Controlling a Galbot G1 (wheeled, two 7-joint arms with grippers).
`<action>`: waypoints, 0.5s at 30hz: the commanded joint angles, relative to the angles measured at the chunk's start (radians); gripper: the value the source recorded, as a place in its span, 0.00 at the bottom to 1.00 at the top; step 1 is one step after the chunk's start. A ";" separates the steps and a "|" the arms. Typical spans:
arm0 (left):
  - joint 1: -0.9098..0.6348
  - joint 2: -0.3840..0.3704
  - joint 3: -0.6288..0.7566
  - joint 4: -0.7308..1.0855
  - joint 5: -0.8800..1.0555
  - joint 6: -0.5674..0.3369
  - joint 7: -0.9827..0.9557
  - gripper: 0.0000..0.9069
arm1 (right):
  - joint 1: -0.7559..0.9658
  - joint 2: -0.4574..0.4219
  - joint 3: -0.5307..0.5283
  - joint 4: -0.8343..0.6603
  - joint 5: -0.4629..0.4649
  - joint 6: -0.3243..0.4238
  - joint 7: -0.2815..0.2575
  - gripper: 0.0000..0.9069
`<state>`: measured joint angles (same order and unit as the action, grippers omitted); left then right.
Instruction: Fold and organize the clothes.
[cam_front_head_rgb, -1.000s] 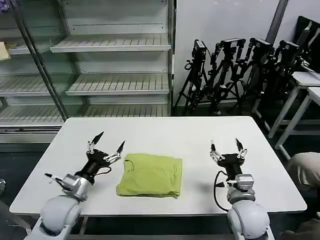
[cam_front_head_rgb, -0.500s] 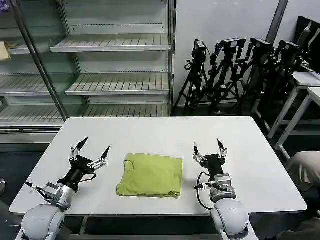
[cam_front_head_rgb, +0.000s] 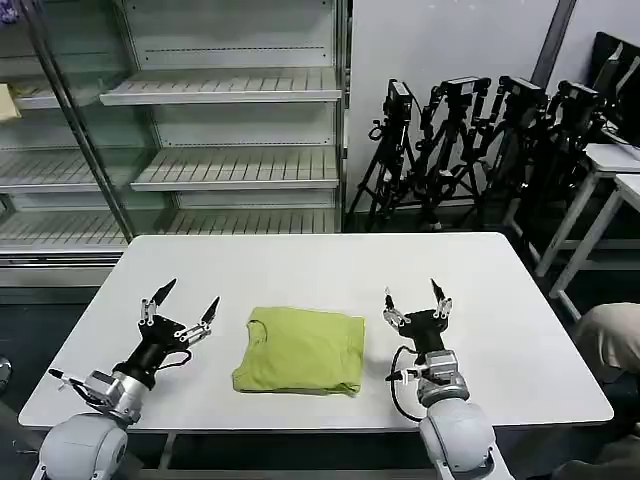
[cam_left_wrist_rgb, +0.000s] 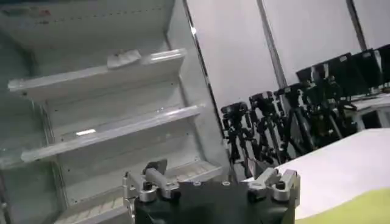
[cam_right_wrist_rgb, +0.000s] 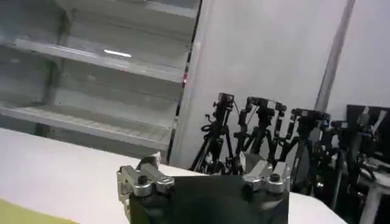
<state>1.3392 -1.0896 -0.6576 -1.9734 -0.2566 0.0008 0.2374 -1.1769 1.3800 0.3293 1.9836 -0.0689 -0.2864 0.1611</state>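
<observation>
Both grippers, left (cam_front_head_rgb: 180, 310) and right (cam_front_head_rgb: 415, 304), have withdrawn, fingers open; folded lime yellow-green knit T-shirt (cam_front_head_rgb: 300, 350) lies released on white surface (cam_front_head_rgb: 320, 270); folding appears complete.

- pale grey rounded arm shells, black wrist sections
- left gripper (cam_front_head_rgb: 180, 304), right gripper (cam_front_head_rgb: 415, 302): thin silver fingers (cam_front_head_rgb: 160, 293) with dark pointed tips
- black looping cables at wrists
- silver screwed knuckles

White table (cam_front_head_rgb: 300, 265) with a folded lime-green T-shirt (cam_front_head_rgb: 300, 350) flat near its front edge.
</observation>
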 joint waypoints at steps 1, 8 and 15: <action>0.007 -0.003 -0.011 -0.005 -0.003 0.001 0.007 1.00 | 0.008 0.006 -0.009 -0.036 -0.016 0.023 0.007 1.00; 0.004 -0.014 -0.001 -0.023 -0.009 0.023 0.005 1.00 | 0.007 0.000 0.004 -0.041 -0.015 0.027 0.008 1.00; -0.014 -0.042 0.026 -0.034 0.002 0.043 0.001 1.00 | -0.009 -0.019 0.032 -0.026 0.000 0.031 0.007 1.00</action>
<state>1.3311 -1.1141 -0.6456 -1.9982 -0.2589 0.0285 0.2385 -1.1798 1.3701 0.3447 1.9547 -0.0749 -0.2598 0.1676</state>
